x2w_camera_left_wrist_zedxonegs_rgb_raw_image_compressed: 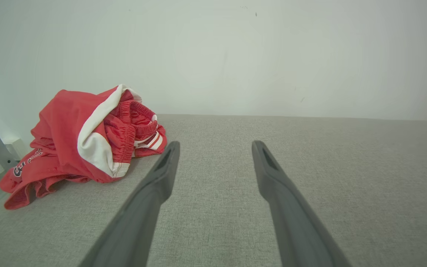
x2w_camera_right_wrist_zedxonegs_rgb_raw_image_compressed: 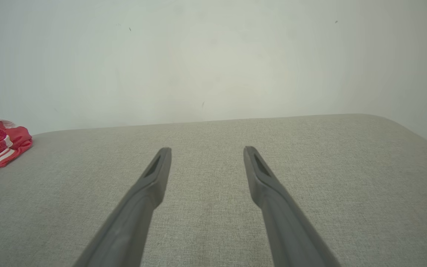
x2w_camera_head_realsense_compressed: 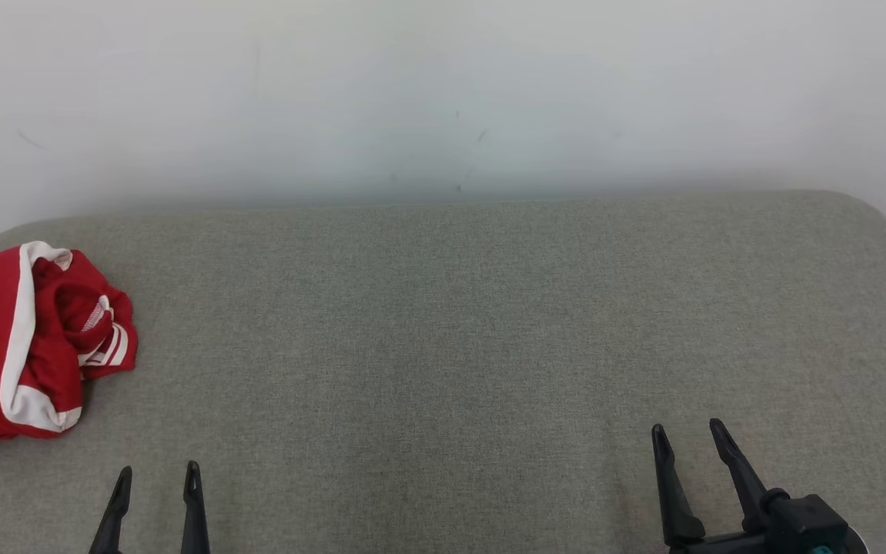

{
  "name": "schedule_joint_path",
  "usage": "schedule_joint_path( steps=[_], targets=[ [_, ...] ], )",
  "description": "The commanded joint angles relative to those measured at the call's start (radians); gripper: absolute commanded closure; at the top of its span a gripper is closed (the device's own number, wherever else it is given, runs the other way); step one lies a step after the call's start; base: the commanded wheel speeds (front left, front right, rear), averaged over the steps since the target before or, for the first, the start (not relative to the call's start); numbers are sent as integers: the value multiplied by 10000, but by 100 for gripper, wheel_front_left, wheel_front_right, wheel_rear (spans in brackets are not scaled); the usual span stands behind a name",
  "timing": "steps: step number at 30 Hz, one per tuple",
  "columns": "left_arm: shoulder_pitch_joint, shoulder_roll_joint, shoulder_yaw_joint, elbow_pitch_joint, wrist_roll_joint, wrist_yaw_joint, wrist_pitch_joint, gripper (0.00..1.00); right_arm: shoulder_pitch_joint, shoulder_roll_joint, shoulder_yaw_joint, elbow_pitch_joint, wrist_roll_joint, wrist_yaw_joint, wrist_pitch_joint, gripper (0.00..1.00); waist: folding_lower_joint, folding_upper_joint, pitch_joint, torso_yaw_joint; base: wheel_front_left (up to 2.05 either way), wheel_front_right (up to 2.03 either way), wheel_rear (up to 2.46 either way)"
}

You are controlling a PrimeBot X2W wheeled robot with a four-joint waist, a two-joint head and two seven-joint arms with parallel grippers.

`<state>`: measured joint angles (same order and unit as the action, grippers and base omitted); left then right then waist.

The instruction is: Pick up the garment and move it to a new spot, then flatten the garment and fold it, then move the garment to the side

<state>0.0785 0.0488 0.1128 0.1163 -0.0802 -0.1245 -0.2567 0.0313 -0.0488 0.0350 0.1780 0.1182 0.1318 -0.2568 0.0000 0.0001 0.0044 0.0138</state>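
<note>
While the crumpled red-and-white garment [x2w_camera_head_realsense_compressed: 28,346] is lying at the left edge of the grey surface [x2w_camera_head_realsense_compressed: 443,323], we are holding our left pincer [x2w_camera_head_realsense_compressed: 159,467] and right pincer [x2w_camera_head_realsense_compressed: 687,425] with jaws apart, both empty, the left one nearer it.

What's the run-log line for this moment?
phase: pre-grasp | garment: crumpled red heap, far left of grey surface | left end effector: open, empty, nearest garment | right end effector: open, empty

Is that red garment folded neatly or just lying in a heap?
In a heap. The red garment lies crumpled on the grey surface, its waistband bunched and white panels twisted.
</note>
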Motion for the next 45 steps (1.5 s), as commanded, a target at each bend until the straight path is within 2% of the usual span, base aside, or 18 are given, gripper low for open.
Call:
schedule_joint_path(
  steps=[1,45],
  targets=[
    [92,33,55,25,227,-53,-78,0,95,-26,-32,6,-111,-20,-89,0,0,-1,3,-3,0,0,0],
    [217,123,-278,77,-84,-51,-78,0,107,-24,-171,184,239,-21,-98,0,0,-1,-44,81,0,0,0]
  ],
)
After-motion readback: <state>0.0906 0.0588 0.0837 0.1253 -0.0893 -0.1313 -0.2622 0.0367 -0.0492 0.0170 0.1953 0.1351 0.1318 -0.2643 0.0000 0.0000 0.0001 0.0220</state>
